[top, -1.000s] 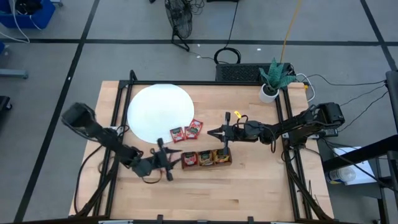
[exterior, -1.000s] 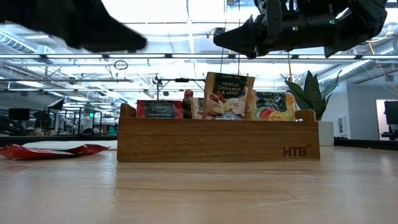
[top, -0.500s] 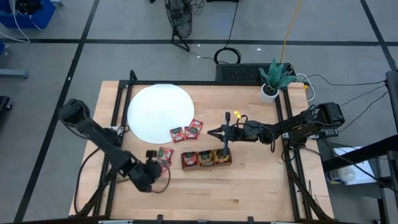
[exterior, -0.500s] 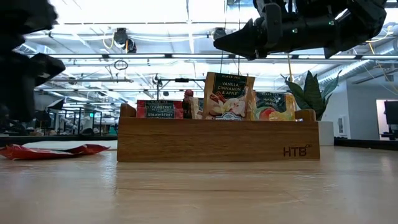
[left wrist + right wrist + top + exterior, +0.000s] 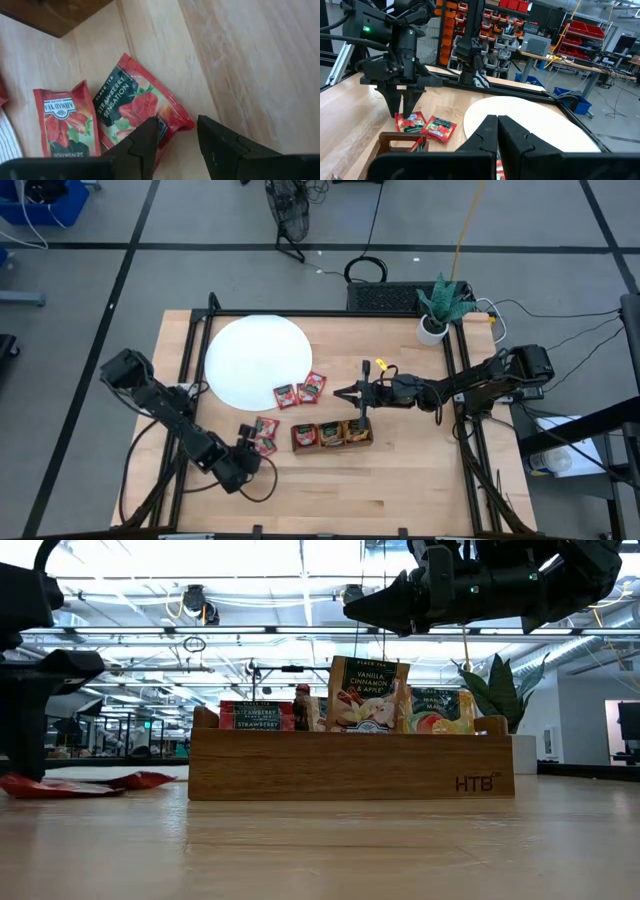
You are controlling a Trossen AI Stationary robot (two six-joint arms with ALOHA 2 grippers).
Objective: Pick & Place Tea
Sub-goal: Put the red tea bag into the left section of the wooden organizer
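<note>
Two red tea sachets (image 5: pixel 132 107), (image 5: pixel 65 120) lie flat on the table just left of the wooden tray (image 5: pixel 332 436). My left gripper (image 5: pixel 177 125) is open and points down over the near edge of the strawberry sachet; in the low view it stands at the table top (image 5: pixel 22 772). Three more red sachets (image 5: pixel 285 395), (image 5: pixel 312 387) lie by the white disc (image 5: pixel 255 360). Sachets stand upright in the tray (image 5: pixel 365 695). My right gripper (image 5: pixel 340 392) is shut, holds nothing, and hovers above the tray's far side. My left gripper comes from above, pointing down. One fingertip (image 5: pixel 150 130) overlaps the corner (image 5: pixel 172 117) of the strawberry sachet, and the other stands over bare wood. I cannot tell whether it touches the sachet, which lies flat on the table.
A potted plant (image 5: pixel 440 305) stands at the table's far right corner. Black rails run along the left and right table edges. Bare wood lies near and to the right of the tray (image 5: pixel 400 480).
My left gripper has drawn back from the tray's left end toward the near-left of the table, and in the low view it has come down to the table top. Red sachets now show on the wood where it was. My right arm has kept still.
</note>
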